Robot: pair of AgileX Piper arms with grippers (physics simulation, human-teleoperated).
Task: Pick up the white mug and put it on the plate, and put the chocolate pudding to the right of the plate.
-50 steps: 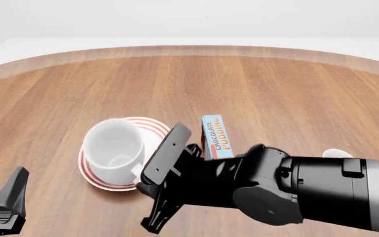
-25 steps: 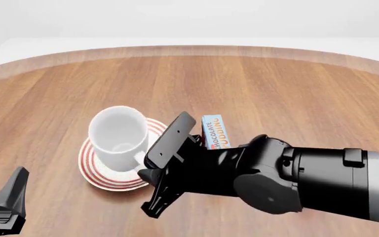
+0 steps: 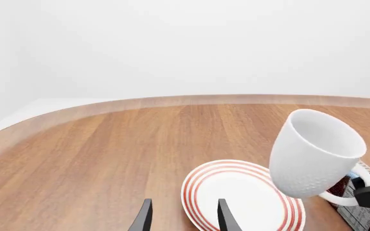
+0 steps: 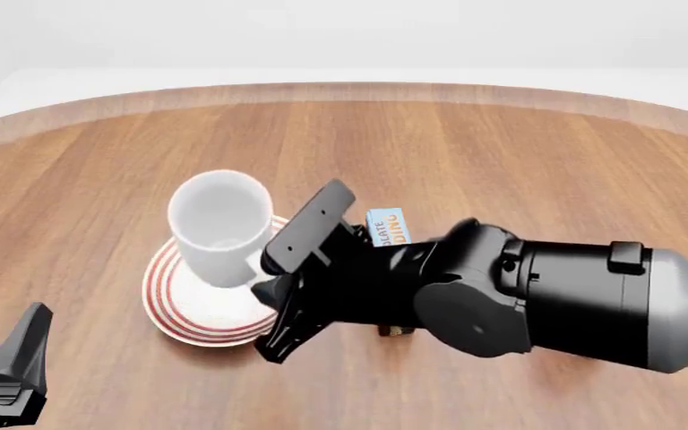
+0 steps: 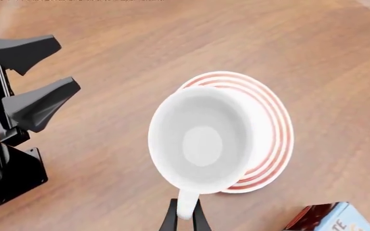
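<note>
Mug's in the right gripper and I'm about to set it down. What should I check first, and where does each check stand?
1. Grip: right gripper shut on the handle of the mug: ok.
2. Mug over the plate: ok, though it sits toward one edge rather than the centre.
3. Mug upright: not ok, the left wrist view shows it tilted.
4. Mug resting on plate: not ok, it hangs in the air above it.
5. Left gripper out of the way: ok, open and apart from the plate.
6. Pudding right of plate: ok in the front view, partly hidden by the right arm.
</note>
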